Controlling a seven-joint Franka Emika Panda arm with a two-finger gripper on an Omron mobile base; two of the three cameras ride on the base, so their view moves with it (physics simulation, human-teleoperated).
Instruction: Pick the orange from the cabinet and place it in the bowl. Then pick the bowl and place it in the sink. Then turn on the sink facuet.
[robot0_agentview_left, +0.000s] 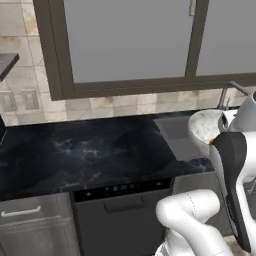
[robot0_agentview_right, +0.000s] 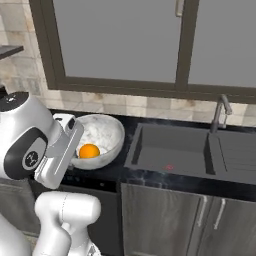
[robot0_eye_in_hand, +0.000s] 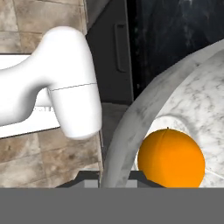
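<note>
The orange (robot0_eye_in_hand: 171, 159) lies inside the white marbled bowl (robot0_agentview_right: 102, 135), seen from the right base as a small ball (robot0_agentview_right: 89, 150) near the bowl's near side. My gripper (robot0_eye_in_hand: 113, 177) is shut on the bowl's near rim, one fingertip (robot0_eye_in_hand: 85, 177) outside the wall and one inside. The bowl (robot0_agentview_left: 204, 126) is at the left end of the dark grey sink (robot0_agentview_right: 170, 150); I cannot tell whether it rests on the counter or hangs just above it. The faucet (robot0_agentview_right: 220, 112) stands behind the sink's right part. The cabinet (robot0_agentview_right: 115, 40) hangs above with its pale grey doors.
A black marbled counter (robot0_agentview_left: 85, 150) stretches left of the sink, with a dishwasher front (robot0_agentview_left: 120, 210) under it. The ribbed drainboard (robot0_agentview_right: 240, 152) lies right of the basin. My own white arm (robot0_agentview_right: 30, 145) hides the bowl's left side.
</note>
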